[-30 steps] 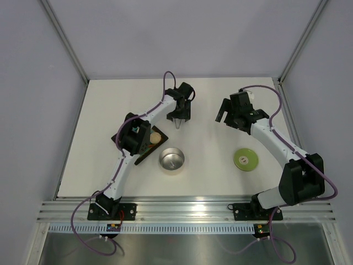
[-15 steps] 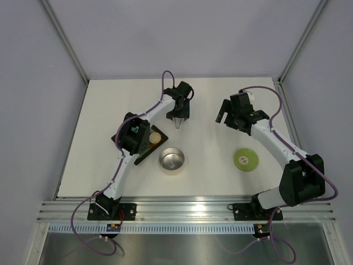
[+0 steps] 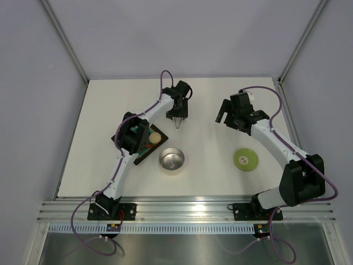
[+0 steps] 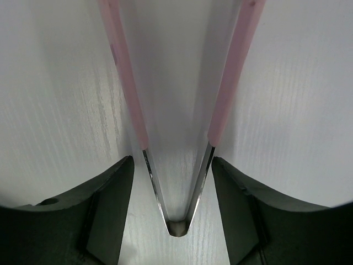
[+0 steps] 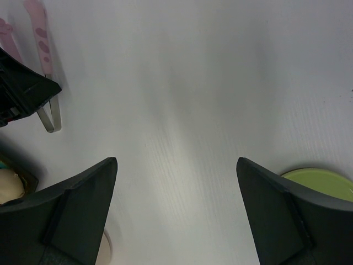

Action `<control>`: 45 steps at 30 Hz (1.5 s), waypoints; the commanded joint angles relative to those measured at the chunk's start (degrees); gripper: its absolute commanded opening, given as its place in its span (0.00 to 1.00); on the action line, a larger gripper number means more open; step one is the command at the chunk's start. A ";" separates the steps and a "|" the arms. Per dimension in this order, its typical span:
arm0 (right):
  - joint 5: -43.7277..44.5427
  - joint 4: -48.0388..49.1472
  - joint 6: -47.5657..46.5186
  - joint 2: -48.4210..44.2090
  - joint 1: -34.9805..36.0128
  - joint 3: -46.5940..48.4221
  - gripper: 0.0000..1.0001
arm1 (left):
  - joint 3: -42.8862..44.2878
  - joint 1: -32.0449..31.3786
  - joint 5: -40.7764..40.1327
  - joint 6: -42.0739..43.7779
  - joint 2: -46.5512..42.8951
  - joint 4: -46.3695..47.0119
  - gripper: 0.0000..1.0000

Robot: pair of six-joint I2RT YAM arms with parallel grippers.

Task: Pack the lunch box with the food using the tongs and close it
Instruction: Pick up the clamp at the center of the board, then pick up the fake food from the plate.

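Observation:
The pale-pink tongs (image 4: pixel 176 165) lie flat on the white table, their steel joined end (image 3: pixel 177 125) pointing toward the near edge. My left gripper (image 4: pixel 172 165) straddles that joined end, open, with a thin gap between each finger and the tong arm beside it. The steel lunch box (image 3: pixel 172 159) stands empty at mid-table, and its lime-green lid (image 3: pixel 245 159) lies apart to the right. Beige food (image 3: pixel 156 136) rests on the dark tray (image 3: pixel 142 157). My right gripper (image 3: pixel 226 120) hovers open over bare table. In the right wrist view the tongs (image 5: pixel 51 118) and the lid (image 5: pixel 320 179) show at the edges.
The left arm's elbow (image 3: pixel 134 137) hangs over the tray and hides most of it. Grey walls with metal posts (image 3: pixel 74 61) close in the table on three sides. An aluminium rail (image 3: pixel 187 210) runs along the near edge.
My left gripper's jaws have drawn in slightly around the tongs, and the wrist has edged a little toward the back. The right arm has stayed put.

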 commanded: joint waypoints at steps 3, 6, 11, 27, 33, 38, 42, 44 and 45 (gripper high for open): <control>-0.83 2.36 0.77 -1.05 0.17 0.11 0.97 | -2.63 -0.94 0.62 0.43 -2.37 1.56 0.62; -1.36 2.71 1.03 -0.70 0.17 -0.15 0.97 | -3.07 -1.12 0.36 0.69 -2.46 1.57 0.62; -1.71 2.89 1.38 -0.87 0.17 -0.51 0.97 | -2.90 -1.04 0.09 1.74 -2.11 1.65 0.37; -1.27 1.48 1.30 -3.86 0.09 -0.33 0.97 | -16.58 -0.86 -0.79 7.81 -23.44 2.27 0.00; -0.04 0.60 0.33 -4.12 0.09 0.20 0.97 | -29.85 -0.42 -0.61 9.21 -35.49 4.37 0.00; -0.66 0.78 0.07 -4.30 0.17 0.63 0.97 | -36.81 -0.42 0.53 9.31 -45.08 3.24 0.00; 1.27 0.95 -1.16 -3.95 0.09 0.81 0.97 | -43.32 -0.33 2.19 8.16 -52.11 4.55 0.00; 1.98 0.43 -1.25 -3.86 0.17 1.16 0.97 | -46.03 -0.42 2.64 7.55 -54.57 3.68 0.00; 1.89 0.43 -1.43 -3.95 0.09 1.16 0.97 | -46.92 -0.42 2.82 7.46 -56.93 2.81 0.00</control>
